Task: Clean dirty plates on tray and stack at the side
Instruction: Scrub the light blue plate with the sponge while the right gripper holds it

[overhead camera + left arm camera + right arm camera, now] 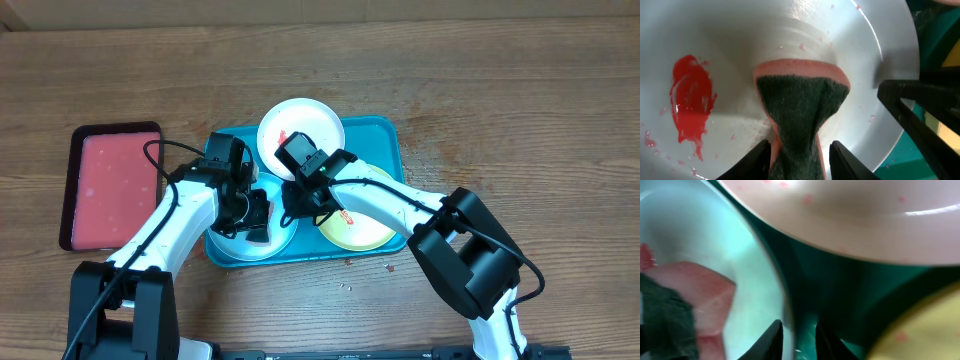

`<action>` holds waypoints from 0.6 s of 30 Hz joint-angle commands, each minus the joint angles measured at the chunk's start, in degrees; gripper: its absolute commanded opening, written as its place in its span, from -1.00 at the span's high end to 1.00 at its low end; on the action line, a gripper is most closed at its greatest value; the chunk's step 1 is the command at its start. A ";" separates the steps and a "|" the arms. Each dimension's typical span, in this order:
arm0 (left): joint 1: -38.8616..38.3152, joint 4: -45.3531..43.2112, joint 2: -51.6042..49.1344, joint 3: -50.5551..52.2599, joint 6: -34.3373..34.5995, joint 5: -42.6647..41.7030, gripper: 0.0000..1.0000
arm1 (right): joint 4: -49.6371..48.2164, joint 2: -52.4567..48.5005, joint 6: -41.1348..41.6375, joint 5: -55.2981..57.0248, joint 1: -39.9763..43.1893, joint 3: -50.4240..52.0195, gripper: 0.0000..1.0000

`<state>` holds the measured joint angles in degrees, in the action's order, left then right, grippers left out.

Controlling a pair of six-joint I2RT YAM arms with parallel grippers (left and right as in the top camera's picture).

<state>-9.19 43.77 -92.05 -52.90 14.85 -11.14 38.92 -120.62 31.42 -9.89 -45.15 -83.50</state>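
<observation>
The teal tray [388, 135] holds three plates. The white plate [305, 125] with a red smear is at the back, the light blue plate [281, 239] at front left, and the yellow-green plate [360, 230] at front right. My left gripper [255, 215] is part open over a pink sponge with a dark green face [800, 105], which lies on the light blue plate [740, 35], beside a red smear [690, 100]. My right gripper [296, 208] is closed on the light blue plate's right rim [787, 305], one finger inside and one on the tray [840, 290].
A smaller dark-rimmed red tray [110, 185] lies on the wooden table left of the teal tray. A few small red specks lie on the table in front of the teal tray [348, 285]. Both arms cross over the tray's front half.
</observation>
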 commanded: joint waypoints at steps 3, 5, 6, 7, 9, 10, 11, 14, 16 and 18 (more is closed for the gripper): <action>-0.24 -1.33 -0.52 1.38 0.87 1.03 0.24 | -0.24 0.00 0.17 -0.50 -0.55 1.81 0.54; -0.24 -1.40 -0.52 1.49 1.05 1.01 0.23 | -0.15 0.00 0.15 -0.50 -0.55 1.81 0.63; -0.22 -1.44 -0.52 1.49 1.05 1.03 0.27 | -0.15 0.00 0.15 -0.50 -0.55 1.81 0.69; -0.22 -1.64 -0.52 1.49 1.05 1.05 0.34 | -0.13 0.00 0.15 -0.48 -0.55 1.81 0.74; -0.22 -2.38 -0.52 1.49 1.05 1.03 0.41 | -0.11 0.00 0.15 -0.48 -0.55 1.81 0.81; -0.22 -2.84 -0.52 1.49 1.05 1.05 0.48 | -0.13 0.00 0.13 -0.46 -0.55 1.81 0.84; -0.22 -3.39 -0.52 1.49 1.05 1.05 0.63 | -0.13 0.00 0.13 -0.46 -0.55 1.81 0.86; -0.22 -4.22 -0.52 1.49 3.21 2.80 0.92 | -0.11 0.00 0.15 -0.46 -0.48 1.81 0.88; -0.22 -4.07 -0.52 1.51 5.05 6.08 0.92 | -0.07 0.00 0.13 -0.48 -0.48 1.81 0.88; -0.22 -3.96 -0.52 1.55 5.62 9.70 0.91 | -0.07 0.00 0.13 -0.46 -0.48 1.81 0.87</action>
<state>-9.32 39.92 -92.05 -51.99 17.72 -8.14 38.50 -120.60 31.53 -10.76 -45.23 -82.91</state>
